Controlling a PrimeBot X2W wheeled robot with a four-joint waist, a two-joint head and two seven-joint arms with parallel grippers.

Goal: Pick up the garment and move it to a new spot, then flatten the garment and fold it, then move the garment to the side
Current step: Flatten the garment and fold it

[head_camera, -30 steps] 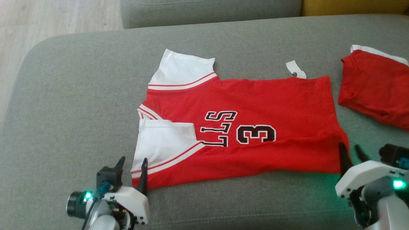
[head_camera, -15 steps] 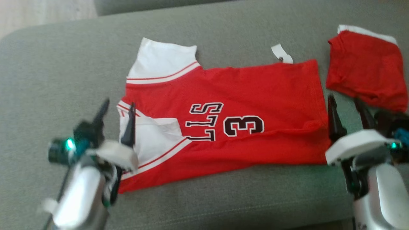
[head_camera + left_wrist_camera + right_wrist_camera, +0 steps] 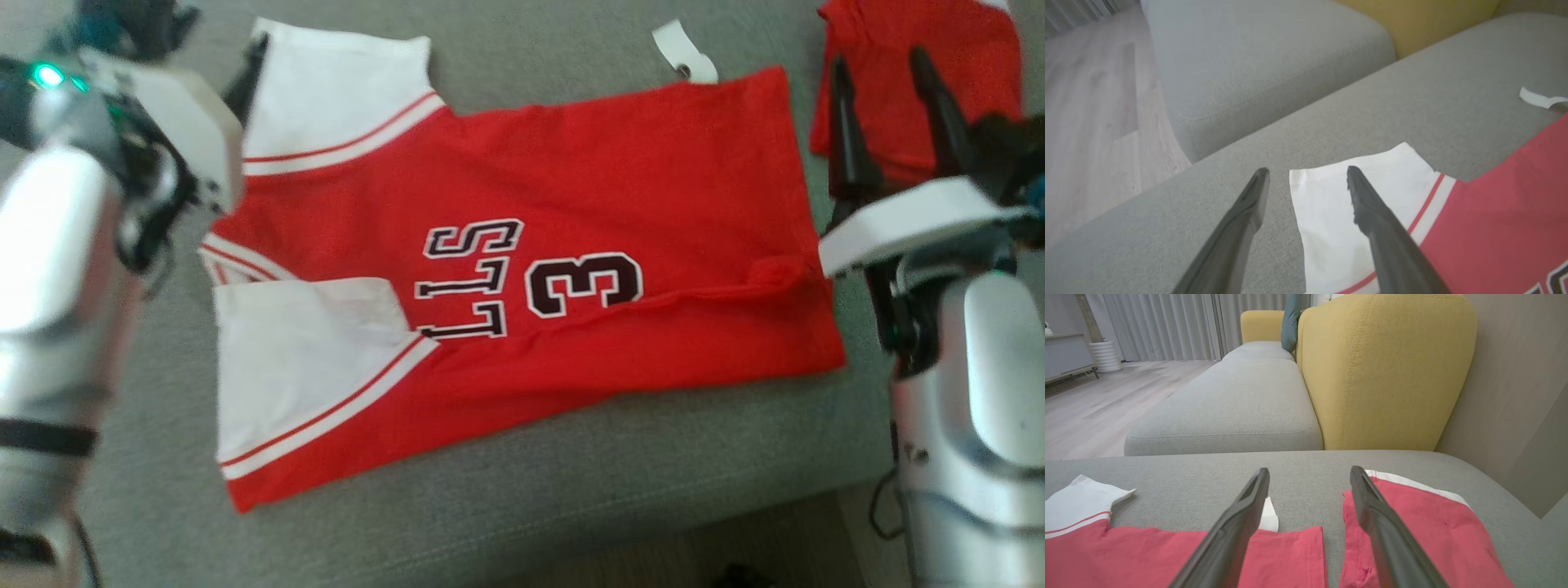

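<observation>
Garment (image 3: pixel 620 163) flat, long axis left-right, top toward robot's left

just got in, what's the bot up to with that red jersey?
The red-and-white jersey lies spread on the grey sofa cushion, held by nothing. Both pincers are open: the left pincer hovers at the far white sleeve, the right pincer at the far hem corner, beside a second red garment. Probably lining up a fold.
</observation>
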